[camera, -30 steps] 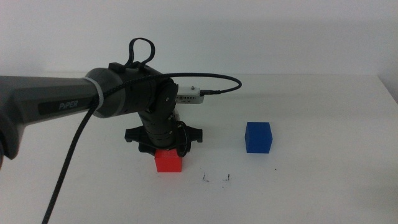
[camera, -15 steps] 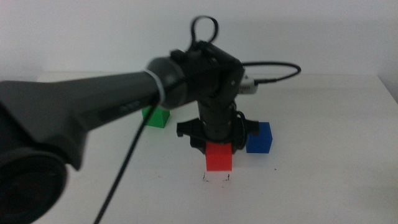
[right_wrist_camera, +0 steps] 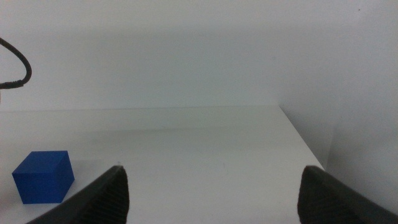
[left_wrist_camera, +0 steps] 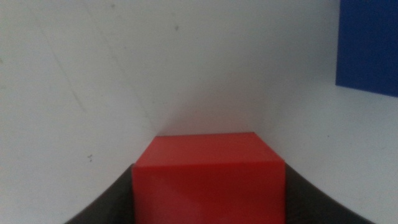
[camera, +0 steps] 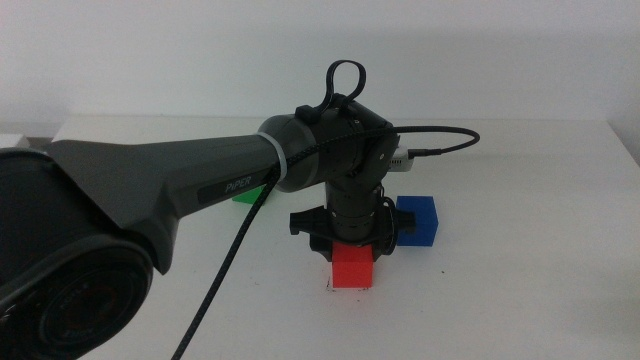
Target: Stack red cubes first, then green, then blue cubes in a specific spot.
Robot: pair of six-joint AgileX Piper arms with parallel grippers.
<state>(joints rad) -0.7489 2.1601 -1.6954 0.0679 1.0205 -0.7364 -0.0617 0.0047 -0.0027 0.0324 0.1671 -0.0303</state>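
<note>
My left gripper is shut on the red cube, pointing down from above near the table's middle front. The cube's underside is at or just above the table, over small dark marks. In the left wrist view the red cube fills the space between the dark jaws. The blue cube sits on the table just right of and behind the gripper; it also shows as the blue cube and blue cube. Only a sliver of the green cube shows behind the left arm. My right gripper is open and holds nothing.
The thick left arm crosses the left half of the middle view, with a black cable looping over it. The white table's right edge shows in the right wrist view. A pale wall stands behind the table.
The left gripper has carried the red cube from the left side rightwards and slightly forwards, then lowered it over the dark marks. The arm now hides most of the green cube.
</note>
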